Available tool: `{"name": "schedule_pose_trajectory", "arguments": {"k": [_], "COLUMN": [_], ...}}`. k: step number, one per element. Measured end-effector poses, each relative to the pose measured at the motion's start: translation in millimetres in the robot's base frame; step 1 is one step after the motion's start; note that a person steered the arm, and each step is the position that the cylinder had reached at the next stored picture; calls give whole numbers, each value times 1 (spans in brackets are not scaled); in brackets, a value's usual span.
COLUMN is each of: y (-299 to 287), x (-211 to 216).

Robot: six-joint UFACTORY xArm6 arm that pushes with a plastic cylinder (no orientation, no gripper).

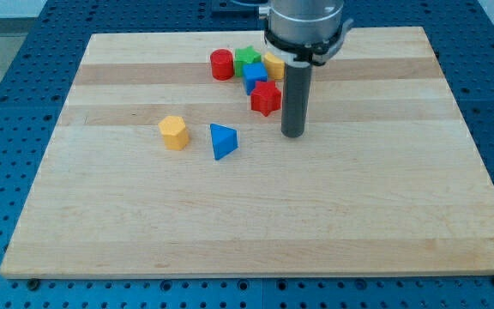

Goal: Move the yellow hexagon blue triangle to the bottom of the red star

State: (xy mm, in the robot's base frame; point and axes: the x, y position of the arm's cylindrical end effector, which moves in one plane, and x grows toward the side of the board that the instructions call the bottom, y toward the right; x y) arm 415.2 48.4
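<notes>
A yellow hexagon [174, 132] lies left of centre on the wooden board. A blue triangle [222, 141] lies just to its right, a small gap between them. A red star [266, 99] lies above and to the right of the triangle. My tip [293, 134] rests on the board to the right of the blue triangle and just below and right of the red star, touching neither.
Near the view's top sits a cluster: a red cylinder [222, 65], a green block [247, 58], a blue block [255, 76] and a yellow block [274, 65], partly hidden by the rod. The wooden board [247, 215] lies on a blue perforated table [7, 103].
</notes>
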Motion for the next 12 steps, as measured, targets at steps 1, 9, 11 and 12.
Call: {"name": "schedule_pose_trajectory", "arguments": {"k": [1,9,11,12], "y": [-12,-32,-90,-134], "x": [-14,34,94,90]}}
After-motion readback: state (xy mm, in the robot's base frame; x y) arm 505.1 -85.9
